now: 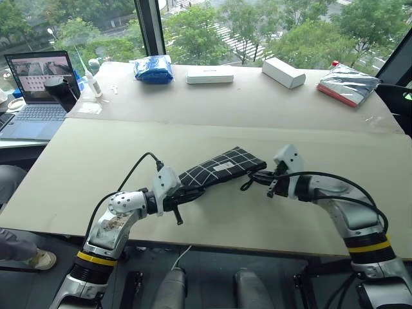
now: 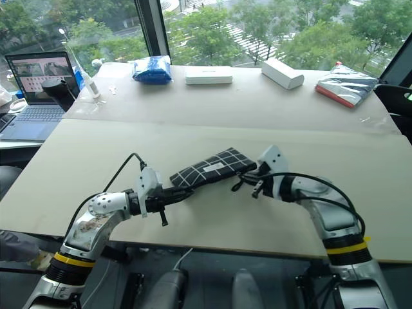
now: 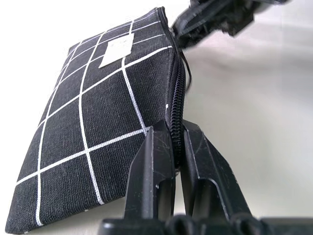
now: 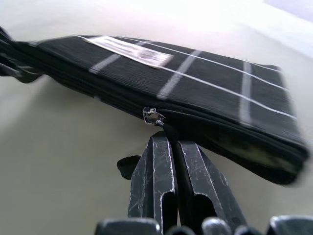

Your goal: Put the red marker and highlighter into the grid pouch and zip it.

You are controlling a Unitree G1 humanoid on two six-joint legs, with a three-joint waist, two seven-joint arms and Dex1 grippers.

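While the left gripper (image 1: 187, 195) clamps one end of the grid pouch (image 1: 222, 167) at its zipper seam near the worktop's (image 1: 96, 161) front edge, the right gripper (image 1: 261, 178) pinches the black pull strap (image 4: 168, 132) at the other end. Soft, light fabric will likely buckle, so bracing that end should help the slider run.

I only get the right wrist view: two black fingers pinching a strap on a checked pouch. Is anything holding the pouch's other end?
Observer: Yes. The left claw is shut on the grid pouch at its zipper edge, opposite the right claw.
Operator: What's underneath it all?
Observer: A wide beige table.
Operator: Anything else on that table?
Observer: Along the far edge, a blue bundle with a flat white box beside it.
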